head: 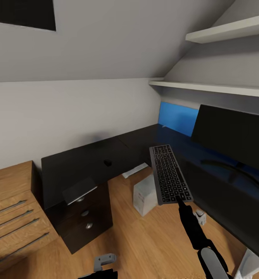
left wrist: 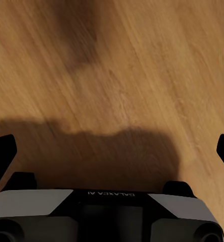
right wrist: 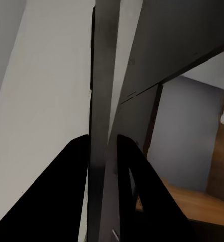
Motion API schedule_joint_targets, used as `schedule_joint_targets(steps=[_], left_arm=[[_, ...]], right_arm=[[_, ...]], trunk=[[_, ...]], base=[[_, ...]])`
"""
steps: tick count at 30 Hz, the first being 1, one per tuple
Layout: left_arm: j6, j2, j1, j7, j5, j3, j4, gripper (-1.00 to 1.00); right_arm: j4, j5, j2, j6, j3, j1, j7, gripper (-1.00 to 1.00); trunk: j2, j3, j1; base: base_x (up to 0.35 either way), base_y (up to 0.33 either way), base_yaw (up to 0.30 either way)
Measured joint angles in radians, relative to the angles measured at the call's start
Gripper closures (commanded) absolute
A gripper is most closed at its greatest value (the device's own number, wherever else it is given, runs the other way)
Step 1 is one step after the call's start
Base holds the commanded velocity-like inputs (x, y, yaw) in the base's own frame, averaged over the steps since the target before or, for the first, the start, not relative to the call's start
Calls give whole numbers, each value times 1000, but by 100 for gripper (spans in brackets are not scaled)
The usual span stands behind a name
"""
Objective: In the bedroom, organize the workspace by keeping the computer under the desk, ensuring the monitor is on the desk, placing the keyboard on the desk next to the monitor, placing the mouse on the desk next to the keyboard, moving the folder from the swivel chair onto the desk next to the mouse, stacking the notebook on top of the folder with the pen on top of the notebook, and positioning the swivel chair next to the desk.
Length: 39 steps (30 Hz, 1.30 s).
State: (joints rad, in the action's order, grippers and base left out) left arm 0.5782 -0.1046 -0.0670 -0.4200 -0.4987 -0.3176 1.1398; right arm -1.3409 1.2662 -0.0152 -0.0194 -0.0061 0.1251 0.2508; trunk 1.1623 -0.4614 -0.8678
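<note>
Bedroom desk (head: 145,143) | right gripper (head: 180,199) clamps keyboard (head: 169,174) edge | left gripper (left wrist: 112,151) spread wide, empty

My monitor (head: 234,135) runs off the right edge; the small dark object (head: 107,163) on the worktop (head: 87,162) is unidentifiable.

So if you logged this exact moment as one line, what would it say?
right gripper: shut on keyboard, held in air by desk | left gripper: open, above wood floor | monitor: on desk
</note>
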Motion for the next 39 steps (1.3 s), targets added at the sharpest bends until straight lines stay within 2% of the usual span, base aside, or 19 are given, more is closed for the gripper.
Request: schedule_joint_targets(steps=[16,39], left_arm=[[0,0,0,0,-1,0,0,-100],[0,0,0,2,-2,-2,-1,-100]], right_arm=[[-4,1,-1,-2,-3,0,-2,100],[0,-2,0,-3,12,0,0,100]], trunk=[[0,0,0],[0,0,0]], base=[[0,0,-268],[0,0,-268]])
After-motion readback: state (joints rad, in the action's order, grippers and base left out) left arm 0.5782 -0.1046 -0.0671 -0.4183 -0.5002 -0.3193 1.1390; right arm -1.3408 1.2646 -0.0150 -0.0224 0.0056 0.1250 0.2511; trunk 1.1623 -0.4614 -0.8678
